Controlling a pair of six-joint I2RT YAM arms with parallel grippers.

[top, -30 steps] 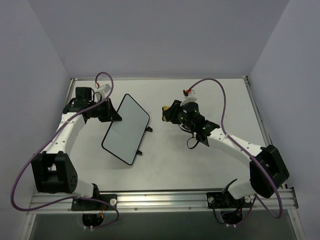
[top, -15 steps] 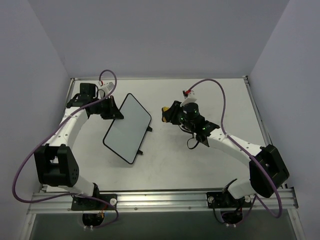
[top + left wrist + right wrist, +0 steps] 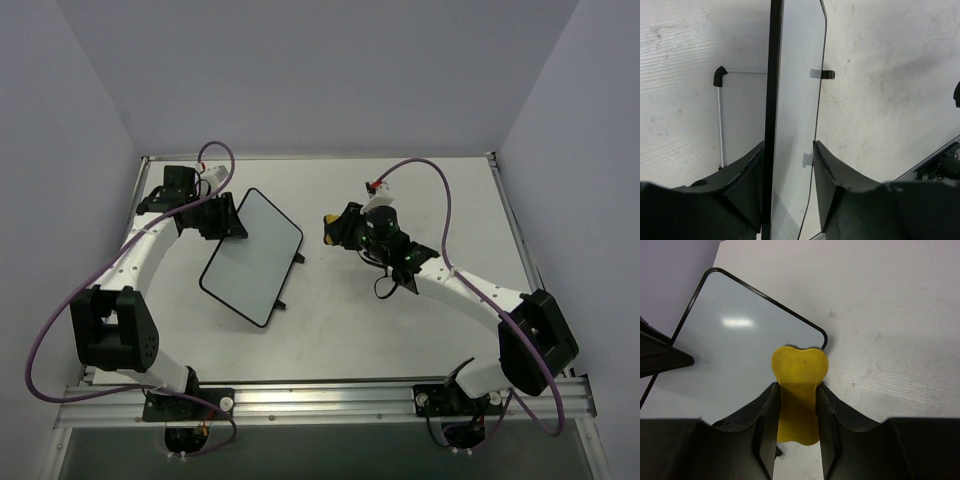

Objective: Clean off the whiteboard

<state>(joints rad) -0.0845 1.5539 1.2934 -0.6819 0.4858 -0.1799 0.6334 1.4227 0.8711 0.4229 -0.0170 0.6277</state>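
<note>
Left jaws parted at the board's edge, right clamped on eraser

The small rectangular white board with thin black frame stands tilted on the left half of the white table. The left gripper straddles its far-left edge, fingers apart with the frame between them. The right gripper, near the board's right corner, pinches a yellow-orange eraser
</note>
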